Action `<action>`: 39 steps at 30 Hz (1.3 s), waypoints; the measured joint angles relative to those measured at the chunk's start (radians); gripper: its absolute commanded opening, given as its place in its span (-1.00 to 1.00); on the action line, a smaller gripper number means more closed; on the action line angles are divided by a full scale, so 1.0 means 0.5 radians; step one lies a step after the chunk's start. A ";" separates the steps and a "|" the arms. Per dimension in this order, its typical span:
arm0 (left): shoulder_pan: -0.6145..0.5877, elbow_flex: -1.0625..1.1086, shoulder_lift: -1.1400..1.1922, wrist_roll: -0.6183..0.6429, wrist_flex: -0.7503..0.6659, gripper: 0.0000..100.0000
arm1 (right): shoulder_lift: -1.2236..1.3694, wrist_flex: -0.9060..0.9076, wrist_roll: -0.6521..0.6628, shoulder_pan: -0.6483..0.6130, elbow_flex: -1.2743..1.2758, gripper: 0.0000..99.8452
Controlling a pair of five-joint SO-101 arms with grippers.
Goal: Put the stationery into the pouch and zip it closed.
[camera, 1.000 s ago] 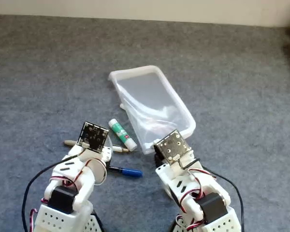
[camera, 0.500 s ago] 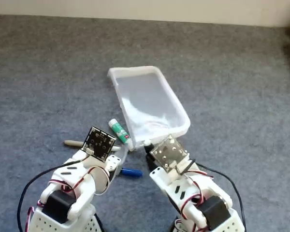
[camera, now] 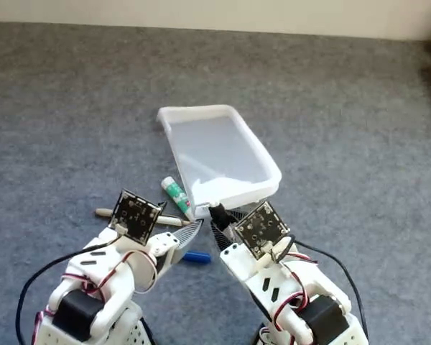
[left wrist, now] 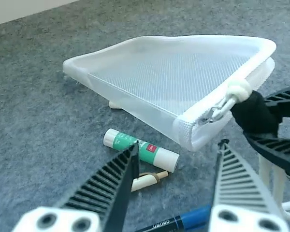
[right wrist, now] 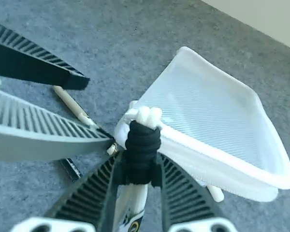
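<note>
The white mesh pouch (camera: 219,154) lies mid-table, its near corner raised. My right gripper (right wrist: 139,159) is shut on the black zipper pull (right wrist: 141,140) at that corner; the left wrist view shows the pull (left wrist: 251,113) between the dark fingers (left wrist: 278,145). My left gripper (left wrist: 179,146) stands open just beside the same corner, holding nothing. On the carpet under it lie a green-and-white glue stick (left wrist: 140,150), a beige pen (camera: 104,213) and a blue pen (left wrist: 183,220). In the high view the glue stick (camera: 176,195) touches the pouch's near-left edge.
Grey carpet covers the table, with bare room on the left, on the right and beyond the pouch. A pale wall edge (camera: 215,14) runs along the far side. Both arm bases crowd the near edge.
The pouch has shifted a little but kept much the same shape, its near corner drawn leftward by the right gripper. My left gripper swung in beside that corner.
</note>
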 measured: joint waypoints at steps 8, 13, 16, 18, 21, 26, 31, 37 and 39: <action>-0.107 0.215 0.021 0.000 -0.285 -0.54 | 0.000 0.000 -0.003 -0.129 0.000 -0.99; -0.199 0.261 0.021 0.000 -0.399 -0.67 | 0.000 0.000 -0.003 -0.129 0.000 -0.99; -0.206 0.264 0.018 0.000 -0.411 -0.72 | 0.000 0.000 -0.003 -0.129 0.000 -0.99; -0.206 0.273 0.015 -0.025 -0.414 -0.80 | 0.000 0.009 -0.003 -0.129 0.000 -0.99; -0.206 0.292 0.025 -0.061 -0.414 -0.93 | 0.000 0.028 -0.003 -0.129 0.000 -0.99; -0.218 0.292 0.015 -0.166 -0.414 -0.99 | 0.000 0.031 -0.003 -0.092 0.000 -0.99; -0.206 0.292 0.021 -0.196 -0.414 -0.99 | 0.000 0.071 -0.003 0.083 0.000 -0.99; -0.206 0.292 0.021 -0.199 -0.414 -0.99 | -0.003 0.117 0.000 0.221 -0.003 -0.99; -0.203 0.292 0.021 -0.199 -0.414 -0.99 | -0.009 0.117 0.000 0.267 -0.003 -0.99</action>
